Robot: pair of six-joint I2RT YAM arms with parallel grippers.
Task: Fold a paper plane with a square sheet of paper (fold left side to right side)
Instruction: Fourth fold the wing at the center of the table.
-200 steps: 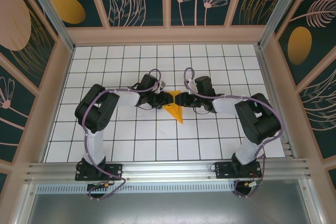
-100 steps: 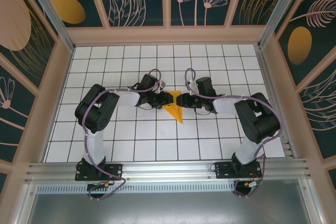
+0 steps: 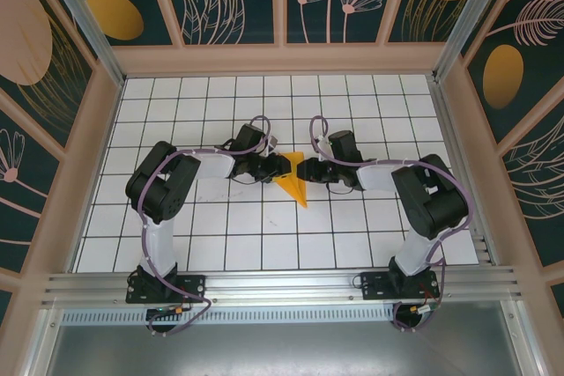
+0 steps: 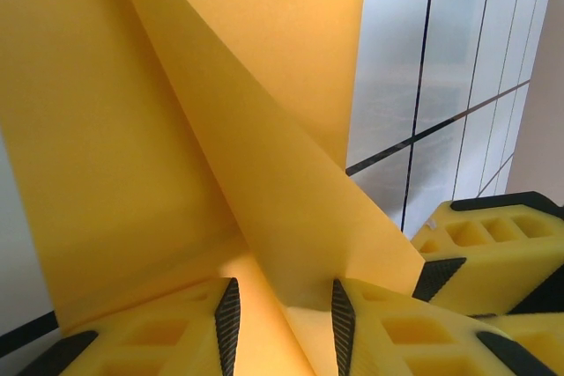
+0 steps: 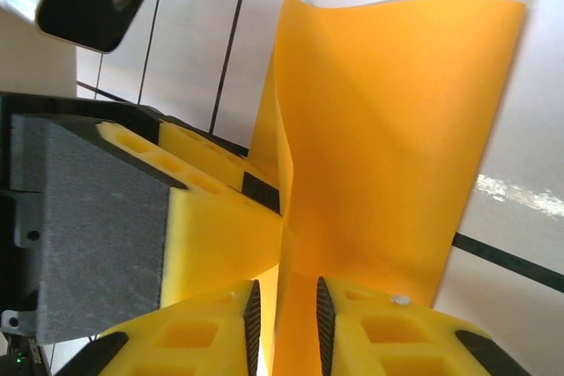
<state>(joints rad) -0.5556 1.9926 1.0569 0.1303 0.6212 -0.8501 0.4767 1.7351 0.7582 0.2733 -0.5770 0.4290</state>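
The left hand point(image 4: 284, 319) sits just left of the bench's middle, its black-padded fingers point(image 4: 227, 323) open around a raised fold of the thin orange-yellow paper sheet point(image 3: 298, 184). The sheet is partly folded and lies between both hands over the white gridded bench point(image 3: 220, 244), its point toward the arm bases. The right hand point(image 5: 284, 314) straddles the opposite edge, pads nearly together; whether they pinch I cannot tell. If either hand pulls before both grips are firm, the limp sheet could slip or twist, leaving a crooked crease.
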